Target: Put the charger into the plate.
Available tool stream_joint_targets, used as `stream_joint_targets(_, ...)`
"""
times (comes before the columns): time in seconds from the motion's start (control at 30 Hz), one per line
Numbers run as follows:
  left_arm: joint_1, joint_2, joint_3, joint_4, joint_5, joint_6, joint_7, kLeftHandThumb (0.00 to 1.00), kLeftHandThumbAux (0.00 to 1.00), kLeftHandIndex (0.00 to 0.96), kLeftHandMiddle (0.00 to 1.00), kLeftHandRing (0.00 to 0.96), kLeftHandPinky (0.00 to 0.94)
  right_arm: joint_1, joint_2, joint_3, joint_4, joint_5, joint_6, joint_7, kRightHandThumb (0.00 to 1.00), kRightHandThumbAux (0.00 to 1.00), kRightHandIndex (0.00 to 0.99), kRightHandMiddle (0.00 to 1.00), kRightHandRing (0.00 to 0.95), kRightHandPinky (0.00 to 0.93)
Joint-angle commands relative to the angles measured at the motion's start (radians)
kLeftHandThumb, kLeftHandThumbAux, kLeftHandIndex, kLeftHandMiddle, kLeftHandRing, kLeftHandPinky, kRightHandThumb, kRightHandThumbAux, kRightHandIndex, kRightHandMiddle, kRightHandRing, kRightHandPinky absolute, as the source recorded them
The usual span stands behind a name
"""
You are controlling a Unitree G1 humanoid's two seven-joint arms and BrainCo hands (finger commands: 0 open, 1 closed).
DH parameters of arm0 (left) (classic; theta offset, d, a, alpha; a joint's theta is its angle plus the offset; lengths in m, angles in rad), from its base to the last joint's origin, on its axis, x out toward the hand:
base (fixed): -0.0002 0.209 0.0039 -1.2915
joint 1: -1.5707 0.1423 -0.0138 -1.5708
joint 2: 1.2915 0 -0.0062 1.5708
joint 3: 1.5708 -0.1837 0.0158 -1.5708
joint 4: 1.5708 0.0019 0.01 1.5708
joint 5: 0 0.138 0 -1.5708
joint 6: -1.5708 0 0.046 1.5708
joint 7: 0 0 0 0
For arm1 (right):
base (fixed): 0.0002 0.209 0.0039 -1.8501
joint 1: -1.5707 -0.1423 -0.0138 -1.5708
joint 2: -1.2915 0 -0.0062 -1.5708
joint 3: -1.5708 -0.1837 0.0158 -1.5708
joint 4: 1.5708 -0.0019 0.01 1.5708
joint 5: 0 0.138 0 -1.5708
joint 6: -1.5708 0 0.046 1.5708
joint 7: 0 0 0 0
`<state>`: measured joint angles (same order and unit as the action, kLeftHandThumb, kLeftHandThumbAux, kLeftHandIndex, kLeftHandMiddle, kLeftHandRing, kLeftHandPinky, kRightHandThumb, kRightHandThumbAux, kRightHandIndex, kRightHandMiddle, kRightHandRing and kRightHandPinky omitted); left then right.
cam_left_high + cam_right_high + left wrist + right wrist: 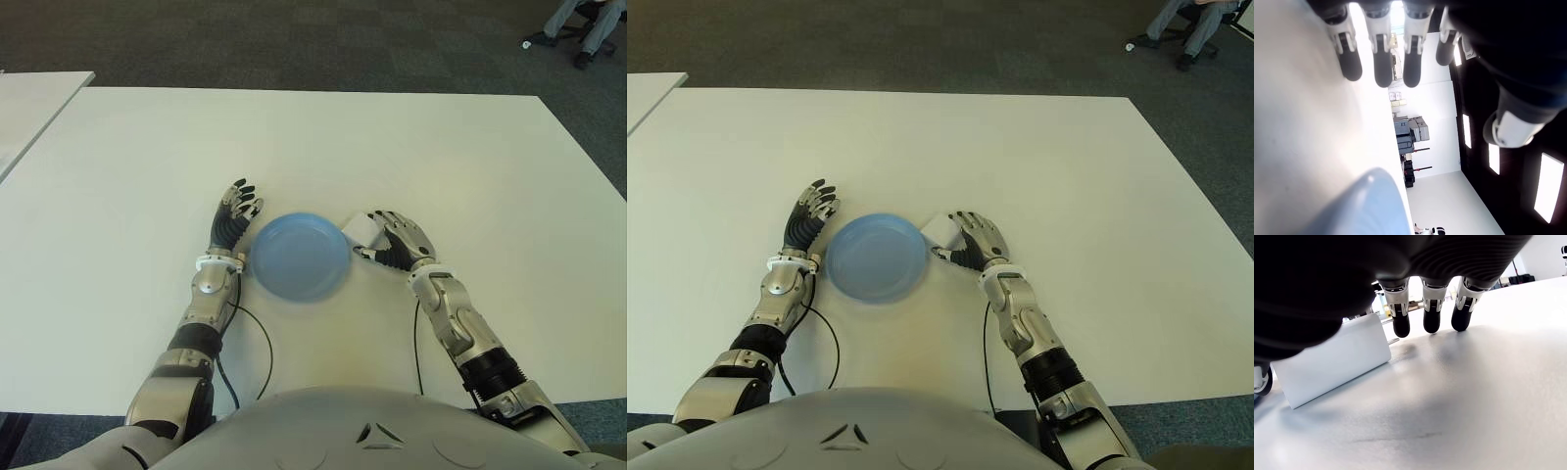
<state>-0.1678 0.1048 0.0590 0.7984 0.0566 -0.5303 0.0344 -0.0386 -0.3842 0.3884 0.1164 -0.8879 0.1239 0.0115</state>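
Fingers of the right hand (pixel 397 241) are extended and slightly curved over the table, their dark rubbery tips (pixel 1432 319) pointing down at the surface without closing on anything. Just beside them lies the white, box-shaped plastic charger (pixel 1334 360), smooth and matt, with flat faces and crisp edges and metal prongs showing at one end. The thumb sits at the block's near corner, though whether it touches cannot be told. The charger lies flat on the smooth white rectangular table (pixel 127 166), at the right edge of the round, shallow, pale-blue plastic plate (pixel 301 257), outside its rim.

On the other side of the plate, the left hand (pixel 233 217) shows just beside the rim, its four long fingers (pixel 1383 66) straight and loosely spread, the thumb standing apart, holding nothing. Each finger is black with ribbed joints and silver-white knuckle pieces. The plate's surface is plain and slightly glossy, and nothing lies in it. Thin black cables (pixel 257 343) loop on the table near the forearms. Beyond the table is dark patterned carpet (pixel 294 44).
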Motion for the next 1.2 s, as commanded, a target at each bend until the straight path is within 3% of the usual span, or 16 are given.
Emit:
stream_joint_targets(0.03, 0.058, -0.007, -0.008, 0.035, -0.001, 0.043, -0.016, 0.000, 0.545, 0.119, 0.203, 0.202, 0.204, 0.008, -0.001, 0.003, 0.006, 0.012, 0.016, 0.015, 0.276, 0.292, 0.000, 0.000, 0.000, 0.094)
stream_joint_targets(0.93, 0.085, -0.002, -0.007, -0.011, -0.003, 0.043, -0.027, 0.000, 0.546, 0.116, 0.191, 0.191, 0.189, 0.000, 0.043, 0.004, 0.066, 0.035, 0.004, -0.078, 0.254, 0.308, 0.000, 0.000, 0.000, 0.050)
stream_joint_targets(1.2, 0.086, -0.002, -0.009, -0.015, 0.010, 0.041, -0.011, 0.000, 0.528, 0.133, 0.206, 0.210, 0.219, -0.010, 0.055, 0.003, 0.102, 0.036, -0.002, -0.125, 0.242, 0.321, 0.000, 0.000, 0.004, 0.094)
